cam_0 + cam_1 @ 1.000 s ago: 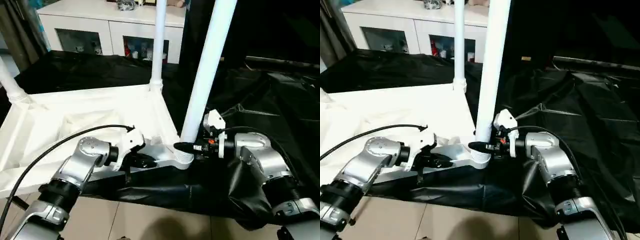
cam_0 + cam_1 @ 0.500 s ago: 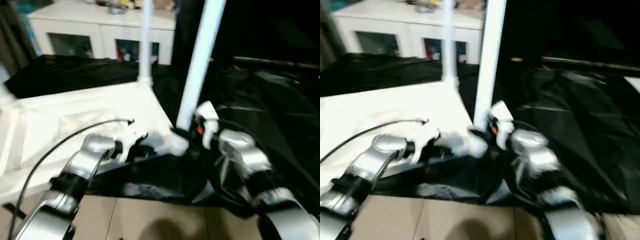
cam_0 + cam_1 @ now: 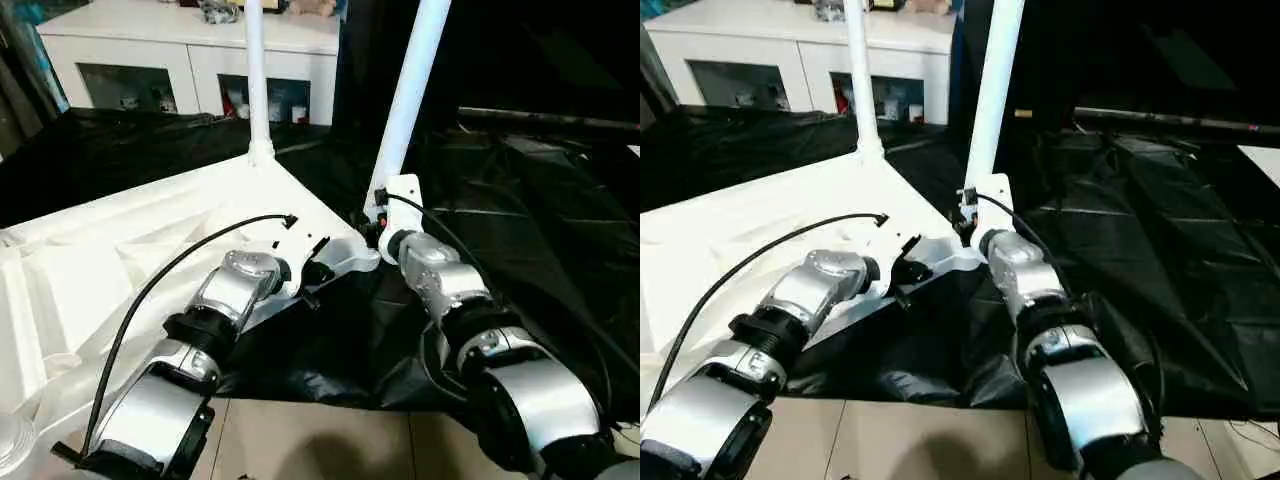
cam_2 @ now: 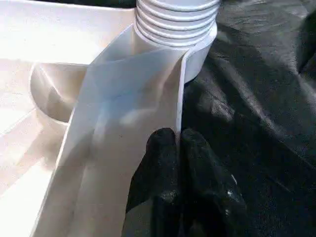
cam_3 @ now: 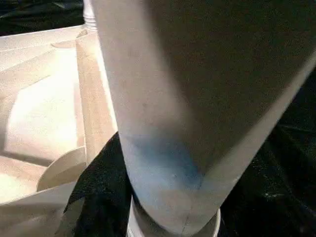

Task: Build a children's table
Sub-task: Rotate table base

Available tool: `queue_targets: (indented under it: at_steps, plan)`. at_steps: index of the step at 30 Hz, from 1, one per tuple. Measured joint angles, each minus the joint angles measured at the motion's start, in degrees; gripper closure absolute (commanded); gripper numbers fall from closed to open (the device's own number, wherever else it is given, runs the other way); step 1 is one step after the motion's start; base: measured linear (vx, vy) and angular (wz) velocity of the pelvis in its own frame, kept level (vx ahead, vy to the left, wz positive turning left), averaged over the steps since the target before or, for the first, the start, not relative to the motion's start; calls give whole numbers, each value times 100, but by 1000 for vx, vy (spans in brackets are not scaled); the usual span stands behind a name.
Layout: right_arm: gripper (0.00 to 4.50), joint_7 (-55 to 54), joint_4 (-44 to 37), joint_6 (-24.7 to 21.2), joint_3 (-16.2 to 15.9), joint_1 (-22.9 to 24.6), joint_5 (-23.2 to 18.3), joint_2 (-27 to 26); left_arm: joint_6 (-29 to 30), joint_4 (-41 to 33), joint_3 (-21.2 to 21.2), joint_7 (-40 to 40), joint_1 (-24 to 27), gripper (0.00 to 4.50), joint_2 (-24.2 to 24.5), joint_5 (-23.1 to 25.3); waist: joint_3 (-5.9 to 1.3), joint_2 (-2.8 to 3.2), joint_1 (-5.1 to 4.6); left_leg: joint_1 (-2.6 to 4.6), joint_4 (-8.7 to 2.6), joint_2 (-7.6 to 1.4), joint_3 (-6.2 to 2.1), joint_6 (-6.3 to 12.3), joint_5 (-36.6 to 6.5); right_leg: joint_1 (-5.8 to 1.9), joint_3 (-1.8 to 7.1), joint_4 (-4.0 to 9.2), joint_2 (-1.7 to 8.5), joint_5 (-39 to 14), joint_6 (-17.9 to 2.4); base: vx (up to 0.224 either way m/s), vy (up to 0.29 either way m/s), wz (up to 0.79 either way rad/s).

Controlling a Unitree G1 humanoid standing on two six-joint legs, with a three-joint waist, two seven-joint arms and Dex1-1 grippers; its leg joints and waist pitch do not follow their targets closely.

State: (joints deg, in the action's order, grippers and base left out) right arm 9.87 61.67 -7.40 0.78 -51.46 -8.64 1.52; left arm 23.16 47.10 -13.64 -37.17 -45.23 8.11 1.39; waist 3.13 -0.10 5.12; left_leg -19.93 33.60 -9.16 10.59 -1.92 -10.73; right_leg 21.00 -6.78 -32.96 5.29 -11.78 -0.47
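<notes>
The children's table lies upside down: its white tabletop rests on a black sheet, ribbed underside up. One white leg stands in the far corner. Another leg stands in the near corner socket. My left gripper is shut on the tabletop's thin rim just beside that socket, and it shows again in the head view. My right gripper is at the near leg's base, closed around it; the leg looms close before the right wrist camera.
A white cabinet with glass doors stands behind the table. The black sheet covers the ground to the right and back. Tiled floor shows in front. A black cable arcs over my left forearm.
The head camera has swung, so the whole picture has shifted. Both grippers keep the same holds at the near corner.
</notes>
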Motion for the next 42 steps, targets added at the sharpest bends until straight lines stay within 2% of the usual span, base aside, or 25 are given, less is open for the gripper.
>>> queue_targets:
  at_steps: [17,18,20,23,27,35,36,37,40,41,42]
  plan:
    - [262,-52,298,25,139,-238,220,-66,25,50,33,36,-57,450,-3,-4,3,-6,-6,-3,-39,5,0,0,0,21,-1,9,0,-2,3,0,0,0]
    - [227,-40,320,25,154,-254,220,-66,24,39,33,35,-50,450,3,-7,3,-6,-7,-3,-43,6,0,0,0,22,-1,11,0,-2,3,0,0,0]
    - [192,12,340,25,199,-274,216,-65,18,20,34,28,-40,450,22,-17,4,-7,-9,-3,-56,7,0,0,0,26,-4,24,0,-2,3,0,0,0]
    - [171,139,477,-9,234,-255,195,-102,-30,-15,106,43,-36,450,108,-7,22,-25,-32,-25,-75,9,0,-1,0,34,-7,35,0,-2,3,0,0,0]
    - [137,251,497,-9,316,-299,194,-107,-79,-52,153,47,-36,450,137,-3,20,-32,-17,-59,-84,9,13,-2,1,87,4,28,0,9,-15,0,0,0]
    - [70,293,748,9,408,-295,154,-122,-126,-135,233,117,-38,450,160,-7,26,-41,8,-55,-102,6,66,-16,10,122,43,-17,0,137,-81,13,-6,0]
    - [70,319,748,51,455,-296,147,-126,-145,-140,247,117,-38,450,160,-7,26,-41,7,-54,-104,4,68,-18,11,123,44,-23,0,173,-102,51,-22,2]
    - [118,331,746,81,472,-298,146,-129,-159,-153,252,117,-38,450,160,-7,26,-41,10,-54,-112,0,73,-19,12,126,44,-25,-1,175,-100,55,-23,4]
    - [109,385,746,183,556,-302,143,-101,-176,-221,263,119,-40,450,173,-8,26,-41,37,-73,-139,-7,83,-29,20,155,43,-28,-8,156,-97,38,-14,1]
    - [124,424,746,210,556,-306,143,-95,-178,-244,265,121,-43,450,180,-9,25,-42,38,-92,-137,-8,84,-27,21,173,42,-34,-8,152,-102,0,0,0]
    - [158,438,745,259,557,-315,143,-93,-187,-263,270,126,-53,450,186,-12,24,-42,41,-117,-130,-8,85,-13,28,204,42,-48,-8,147,-109,0,0,0]
